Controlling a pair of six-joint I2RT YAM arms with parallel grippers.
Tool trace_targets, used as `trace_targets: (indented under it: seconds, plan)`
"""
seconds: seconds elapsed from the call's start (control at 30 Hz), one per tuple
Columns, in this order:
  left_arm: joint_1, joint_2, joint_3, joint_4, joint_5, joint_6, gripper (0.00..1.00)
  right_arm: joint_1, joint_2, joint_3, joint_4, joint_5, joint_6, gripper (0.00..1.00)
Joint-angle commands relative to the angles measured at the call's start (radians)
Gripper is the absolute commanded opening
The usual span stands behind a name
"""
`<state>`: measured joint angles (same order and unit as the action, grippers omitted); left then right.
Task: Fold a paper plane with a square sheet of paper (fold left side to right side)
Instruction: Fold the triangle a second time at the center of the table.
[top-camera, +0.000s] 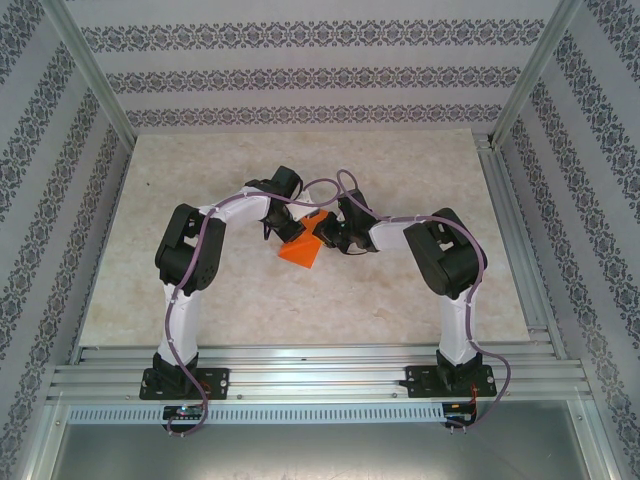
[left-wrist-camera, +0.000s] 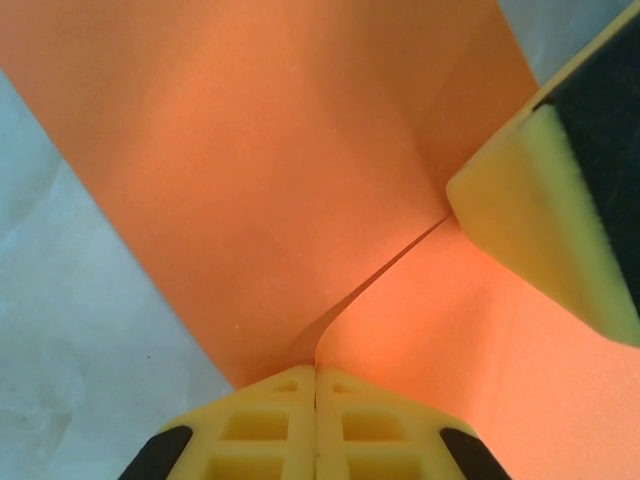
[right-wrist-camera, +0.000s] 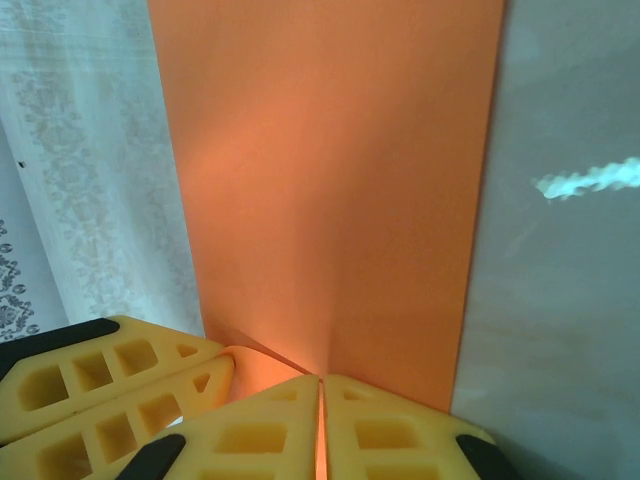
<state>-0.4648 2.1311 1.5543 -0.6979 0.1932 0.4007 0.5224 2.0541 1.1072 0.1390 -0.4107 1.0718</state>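
- Where the two arms are bolted at the near edge, their bases sit at 7 and 5 o'clock of the top view, and both arms bend inward to meet over the middle of the table (top-camera: 200, 300).
- The left gripper (left-wrist-camera: 316, 372) has its jaws pressed together, pinching the square sheet of paper (left-wrist-camera: 280, 180) where the edge of an upper layer curls down into the seam between them.
- From that pinch the layer's edge runs toward 1 o'clock in the left wrist view and ends at a yellow finger (left-wrist-camera: 540, 215) of the right gripper, which touches the paper.
- The right gripper (right-wrist-camera: 320, 388) is also clamped on the sheet, with orange showing in the slit between its jaws; the paper runs from there toward 12 o'clock as a flat band.
- At 9 o'clock of that grip, the left gripper's fingers (right-wrist-camera: 120, 385) lie just beside it.
- Seen from above, the sheet lies under the two grippers at the table's centre, its free part spreading toward 7 o'clock.
- Patterned walls (top-camera: 300, 80) close the far side at 12 o'clock.
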Motion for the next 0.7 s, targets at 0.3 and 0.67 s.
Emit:
trace_targets:
  seconds: [0.3, 0.67]
  plan:
    - [0.104, -0.256, -0.08, 0.101, 0.186, -0.153, 0.39, 0.024, 0.048, -0.02, -0.071, 0.05, -0.035, 0.1]
    - [0.128, -0.39, -0.371, 0.317, 0.481, -0.442, 0.25, 0.031, 0.055, 0.0, -0.084, 0.048, -0.047, 0.1]
